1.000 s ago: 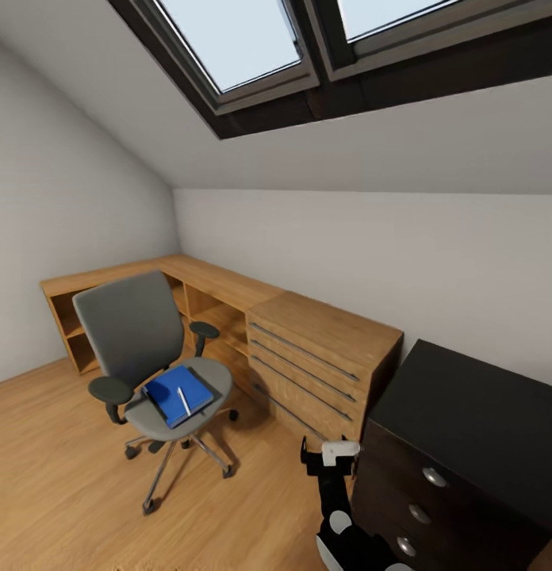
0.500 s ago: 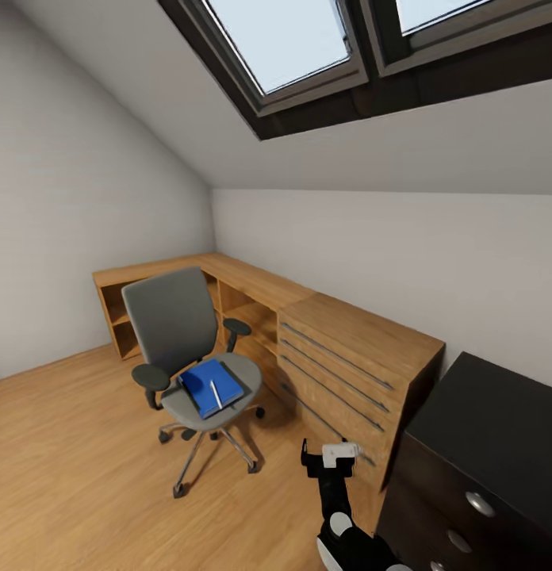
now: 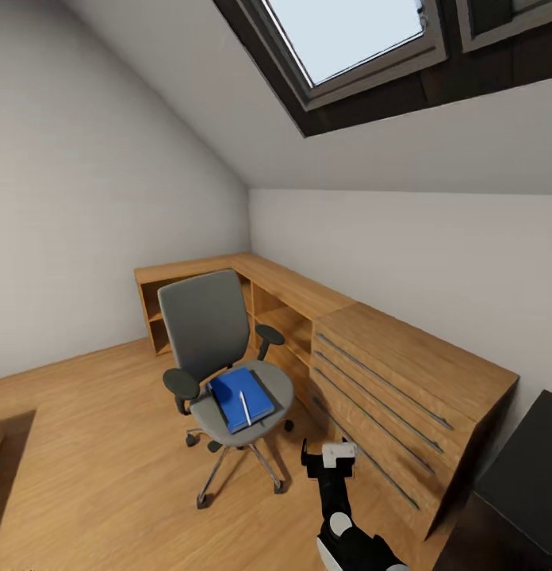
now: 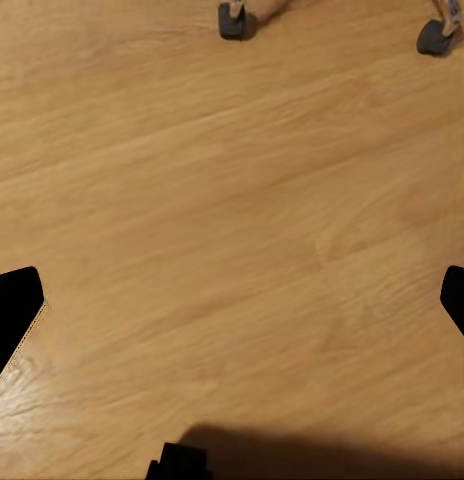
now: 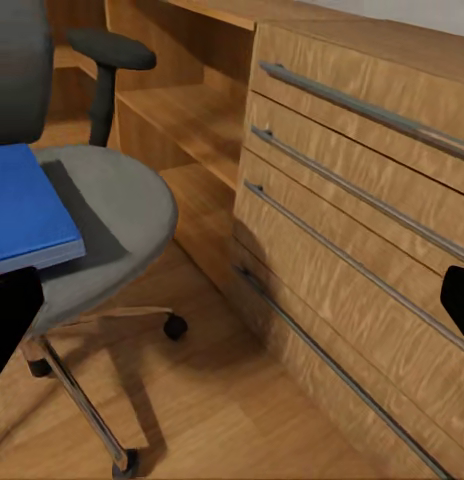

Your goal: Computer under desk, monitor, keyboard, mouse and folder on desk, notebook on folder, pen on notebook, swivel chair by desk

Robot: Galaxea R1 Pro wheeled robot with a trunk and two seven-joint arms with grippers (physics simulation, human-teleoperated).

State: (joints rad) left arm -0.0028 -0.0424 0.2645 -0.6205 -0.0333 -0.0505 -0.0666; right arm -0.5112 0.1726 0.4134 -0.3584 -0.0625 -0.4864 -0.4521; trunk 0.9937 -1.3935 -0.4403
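The swivel chair (image 3: 206,325) stands on the wood floor in front of the light wooden cabinets. The blue folder (image 3: 236,396) lies on its grey seat, with the pale pen (image 3: 245,409) on top. In the right wrist view the folder (image 5: 22,205) lies at one side and the chair's seat (image 5: 117,215) beside it. My right gripper (image 3: 329,460) (image 5: 232,305) hangs open and empty, a little right of the chair. Over bare floor, my left gripper (image 4: 232,305) is open, with two chair castors (image 4: 232,20) ahead. A black corner of a chest of drawers (image 3: 530,468) shows at lower right. Notebook, computer, monitor, keyboard and mouse are out of view.
A light wooden L-shaped cabinet (image 3: 403,373) with open shelves and long drawers (image 5: 352,200) runs along the back wall, close behind and right of the chair. A sloped ceiling with a skylight (image 3: 347,40) hangs above. Open plank floor (image 3: 93,444) lies left of the chair.
The whole picture has shifted right, so the camera has turned left. The black chest of drawers has slid almost out of view. Chair, folder and pen keep their places, and the right gripper holds its pose.
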